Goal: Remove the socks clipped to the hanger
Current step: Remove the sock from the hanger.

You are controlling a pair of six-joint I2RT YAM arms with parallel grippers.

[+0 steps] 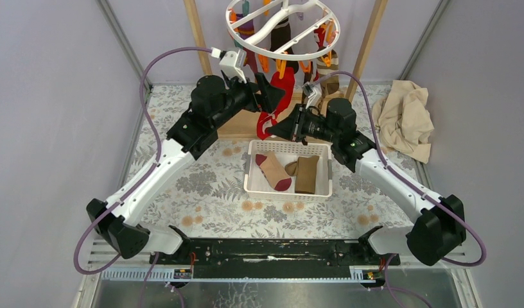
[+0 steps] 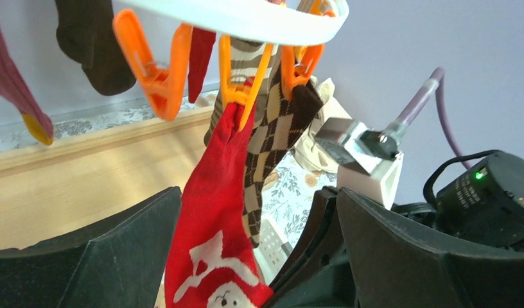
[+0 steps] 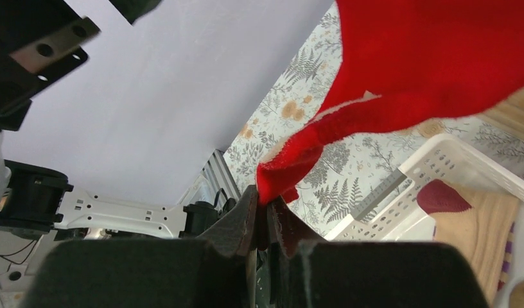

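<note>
Over the flowered table (image 1: 201, 186) both arms reach beneath the hanger (image 1: 279, 29): left pincer (image 2: 246, 212) spread around a clipped red sock (image 2: 211, 192), right pincer (image 3: 262, 221) clenched on its lower end. A basket (image 1: 250, 183) holds two socks (image 1: 275, 170).

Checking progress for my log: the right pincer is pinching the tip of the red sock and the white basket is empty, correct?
Not empty: the top view shows the white basket holding socks. The right pincer does pinch the tip of the red sock.

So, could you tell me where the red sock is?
Top view: the red sock hangs mid-scene from an orange clip on the hanger, just beyond the basket, its tip pinched in the right fingers.
</note>
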